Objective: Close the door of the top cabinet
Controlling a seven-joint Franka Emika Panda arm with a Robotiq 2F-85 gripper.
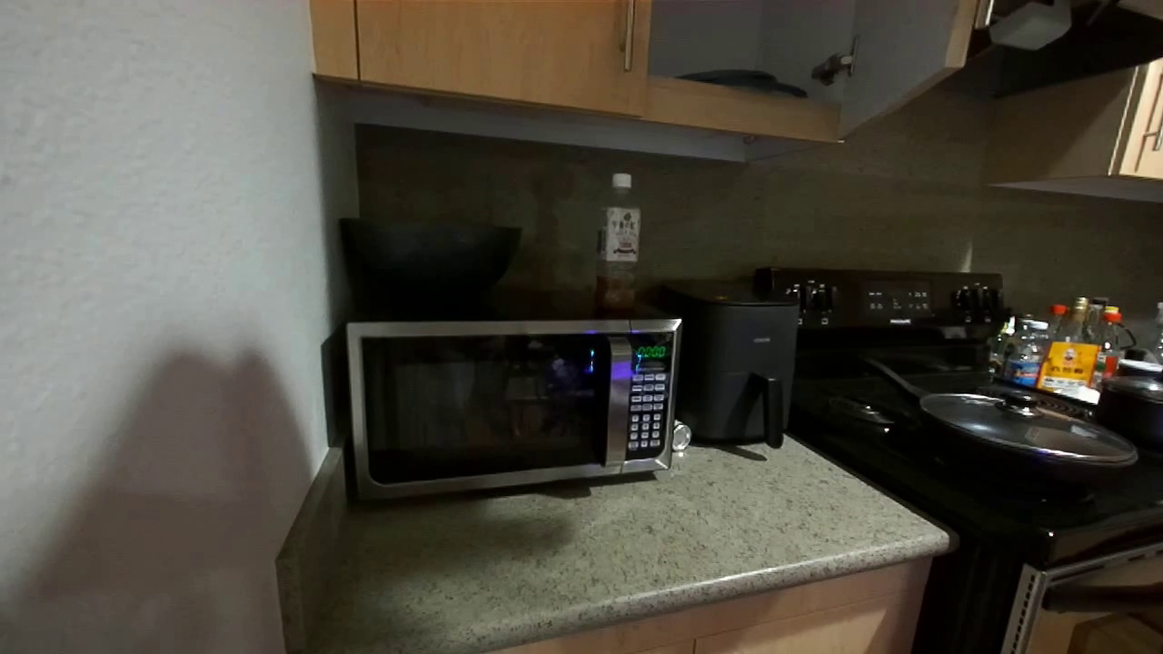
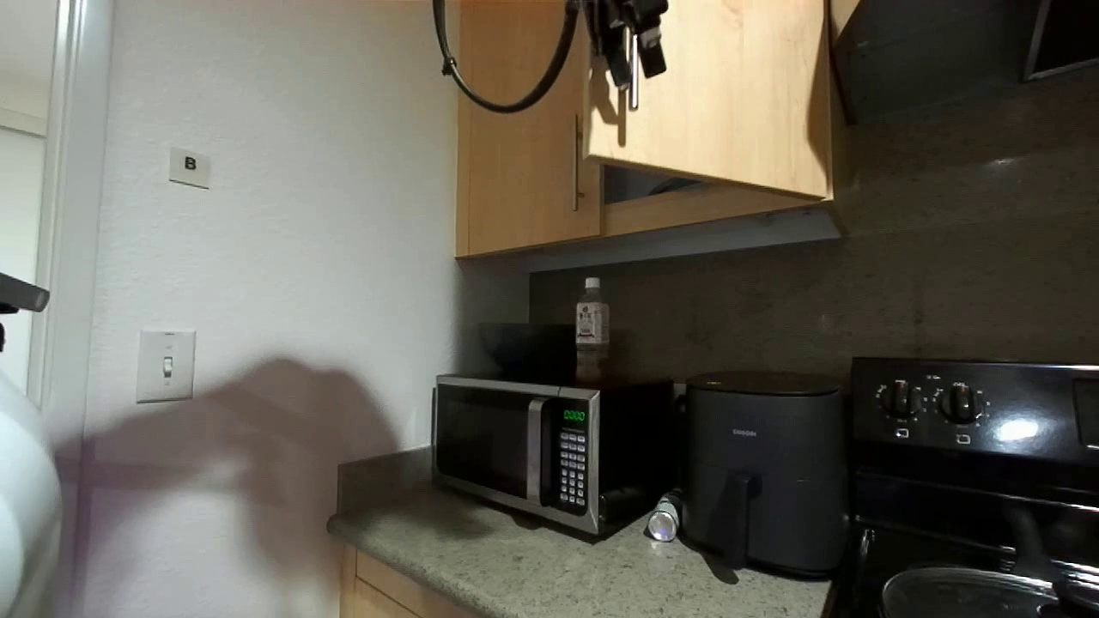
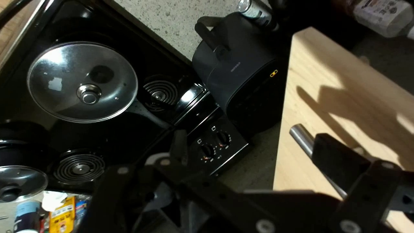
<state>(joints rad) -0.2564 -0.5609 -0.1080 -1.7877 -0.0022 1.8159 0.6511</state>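
At the top cabinet [image 1: 740,109]: my gripper [image 3: 251,137], spread wide, by the handle [image 3: 300,136] of its unclosed door [image 3: 294,171].
Nearest, one finger [image 3: 336,155] lies in front of the silver handle and hides part of it in the wrist view; whether they touch, I cannot tell. In an exterior view a black cable [image 2: 506,108] hangs in a loop across the closed door [image 2: 524,163]. The other door stands swung outward in both exterior views, a dark object [image 1: 745,82] lying inside the cabinet. Below, a microwave [image 1: 491,400] and, just beside it, an air fryer [image 1: 736,363] stand on the speckled counter [image 1: 681,536]; a dark bowl [image 1: 427,259] and a bottle [image 1: 621,232] show above the microwave. Farther along, a lidded pan [image 1: 1027,436] rests on the stove [image 1: 899,313].
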